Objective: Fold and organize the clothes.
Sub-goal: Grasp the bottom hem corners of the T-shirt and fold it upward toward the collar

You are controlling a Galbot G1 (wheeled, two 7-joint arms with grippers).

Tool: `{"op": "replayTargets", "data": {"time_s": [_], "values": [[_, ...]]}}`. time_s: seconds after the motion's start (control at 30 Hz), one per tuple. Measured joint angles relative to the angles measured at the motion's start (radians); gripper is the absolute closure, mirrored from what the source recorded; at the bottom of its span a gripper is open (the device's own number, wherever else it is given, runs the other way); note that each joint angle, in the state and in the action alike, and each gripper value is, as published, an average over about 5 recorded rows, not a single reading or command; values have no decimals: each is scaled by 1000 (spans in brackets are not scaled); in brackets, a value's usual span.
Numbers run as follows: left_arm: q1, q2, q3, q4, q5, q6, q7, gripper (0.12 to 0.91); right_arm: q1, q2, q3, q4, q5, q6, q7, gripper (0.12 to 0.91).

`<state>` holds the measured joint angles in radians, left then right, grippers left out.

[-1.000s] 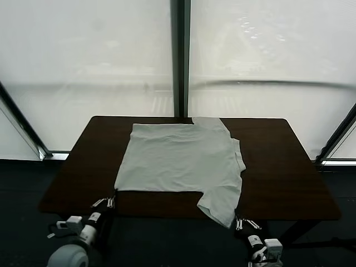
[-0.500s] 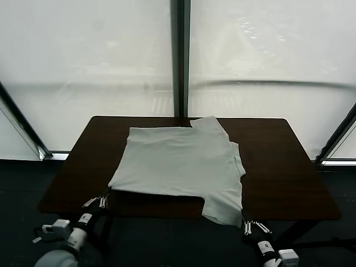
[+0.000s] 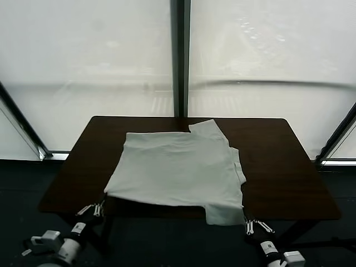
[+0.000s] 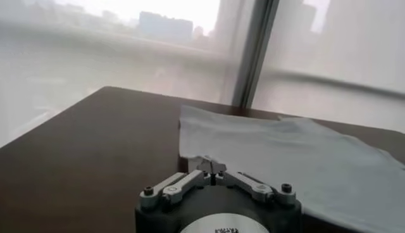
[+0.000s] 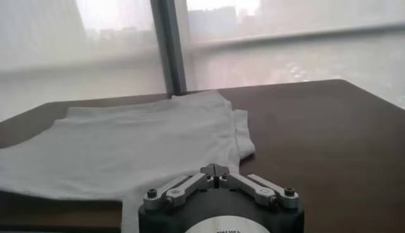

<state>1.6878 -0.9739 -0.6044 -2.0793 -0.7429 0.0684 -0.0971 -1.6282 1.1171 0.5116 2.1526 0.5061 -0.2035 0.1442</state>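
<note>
On dark wooden table (image 3: 289, 167), smooth pale T-shirt (image 3: 178, 169).

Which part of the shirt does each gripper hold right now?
Left gripper pinches the T-shirt's near-left corner; right gripper pinches the near-right corner, at the table's near edge.

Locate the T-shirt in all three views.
Head view: T-shirt spread mid-table, near edge overhanging toward the robot.
Left wrist view: beyond the left tool, filling the right half.
Right wrist view: beyond the right tool, across the left and centre.
Shared landmark: dark window post.
</note>
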Motion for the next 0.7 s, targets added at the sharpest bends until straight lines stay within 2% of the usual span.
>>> {"op": "replayTargets", "data": {"time_s": [0.3,0.7], "values": [[-89,-2,15,55,-13,4,-4,882,167,-45,-40,-91,5,5,1,885],[-224,-28,122,177,9,14,-11,882,338,-85,-101,-210,20,9,4,885]]}}
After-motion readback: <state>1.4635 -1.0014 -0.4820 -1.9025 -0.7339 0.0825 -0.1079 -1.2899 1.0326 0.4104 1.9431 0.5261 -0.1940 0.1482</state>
